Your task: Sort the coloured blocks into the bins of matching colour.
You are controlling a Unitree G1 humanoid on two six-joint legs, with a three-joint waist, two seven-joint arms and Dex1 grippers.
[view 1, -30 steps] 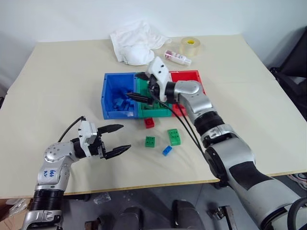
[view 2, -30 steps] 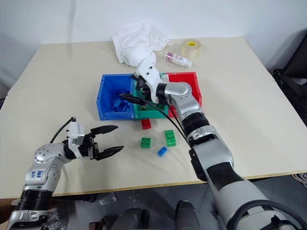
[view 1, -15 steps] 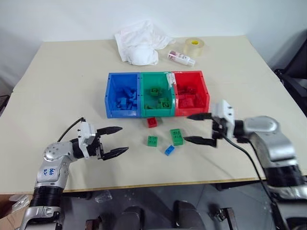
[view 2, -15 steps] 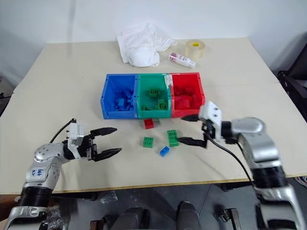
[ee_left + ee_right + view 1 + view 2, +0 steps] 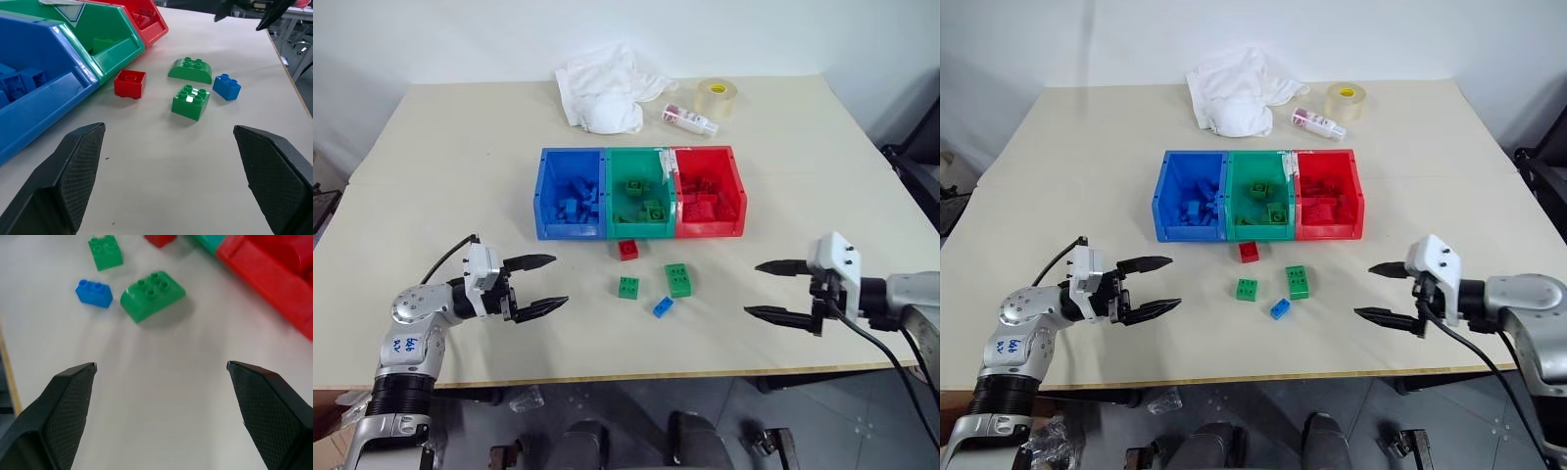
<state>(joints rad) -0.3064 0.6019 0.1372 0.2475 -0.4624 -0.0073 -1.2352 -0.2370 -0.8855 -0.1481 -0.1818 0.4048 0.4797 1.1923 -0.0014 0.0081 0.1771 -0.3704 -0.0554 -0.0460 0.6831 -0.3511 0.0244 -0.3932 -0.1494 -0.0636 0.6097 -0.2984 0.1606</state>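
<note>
Grippers hang over the near part of the table (image 5: 460,147), one at each side, both spread wide and holding nothing. The left gripper (image 5: 540,284) points toward the middle, and the four loose blocks lie off its fingertips, well apart from it: a small green block (image 5: 628,287) nearest, a red block (image 5: 627,249) beyond that just in front of the bins, a little blue block (image 5: 661,306), then a larger rounded green block (image 5: 678,280). Behind the loose blocks stand the joined bins, blue bin (image 5: 571,193), green bin (image 5: 640,192) and red bin (image 5: 708,190), each with blocks of its own colour inside. The right gripper (image 5: 770,290) points back toward the loose blocks, the rounded green one and the blue one closest to its tips, clear of them.
</note>
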